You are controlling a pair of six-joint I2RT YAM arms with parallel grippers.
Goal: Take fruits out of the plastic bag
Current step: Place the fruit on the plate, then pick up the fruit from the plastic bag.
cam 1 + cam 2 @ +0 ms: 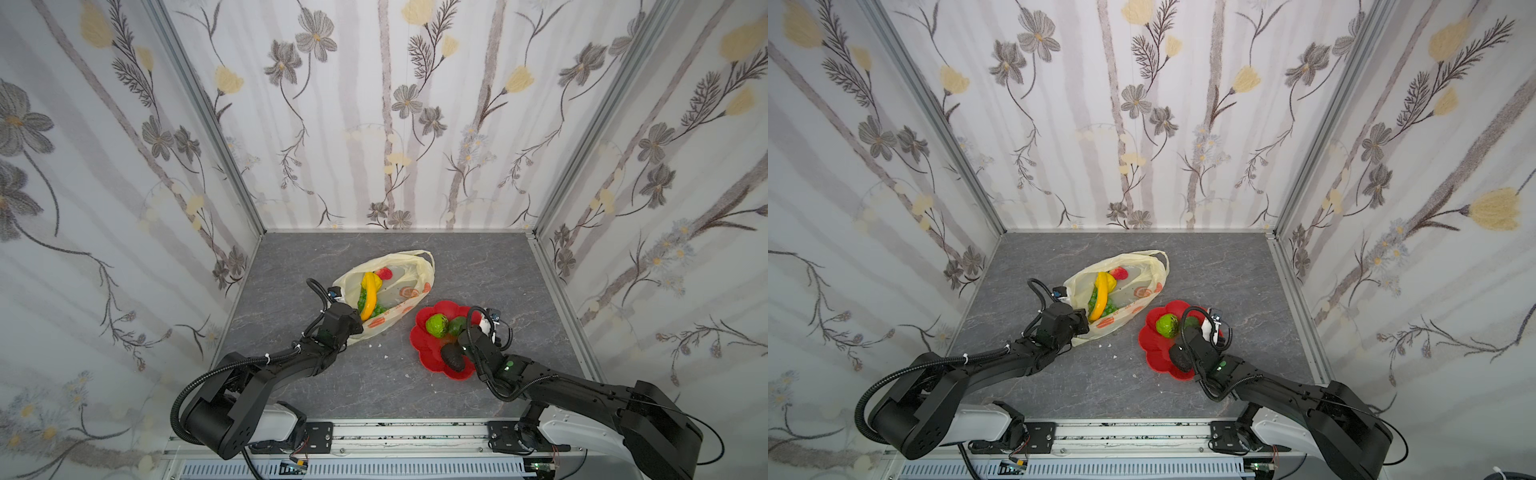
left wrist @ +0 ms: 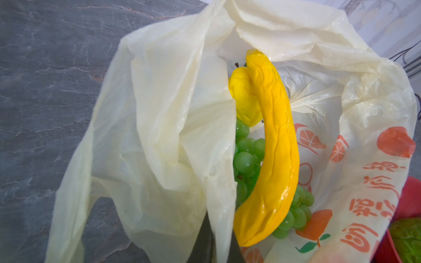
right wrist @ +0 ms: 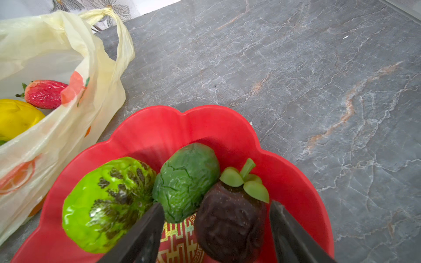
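The pale-yellow plastic bag (image 1: 353, 279) (image 1: 1133, 291) lies open on the grey table. My left gripper (image 2: 219, 225) (image 1: 360, 322) is shut on a fold of the bag's (image 2: 159, 113) rim. Inside the bag lie the banana (image 2: 278, 148) (image 1: 370, 297), green grapes (image 2: 246, 159), a lemon (image 2: 243, 102) and a strawberry (image 3: 44, 93) (image 1: 385, 273). My right gripper (image 3: 215, 205) (image 1: 471, 332) stands open over the red plate (image 3: 159, 127). A dark brown piece (image 3: 230, 223) rests between its fingers with gaps on both sides. Beside it lie a bumpy green citrus (image 3: 107, 205) (image 1: 436, 325) and a darker green fruit (image 3: 189, 180).
A dark avocado (image 1: 455, 357) lies on the near part of the red plate (image 1: 428, 357), close under my right arm. The plate sits just right of the bag. Small white crumbs (image 1: 386, 356) dot the table between them. Patterned walls enclose the table on three sides.
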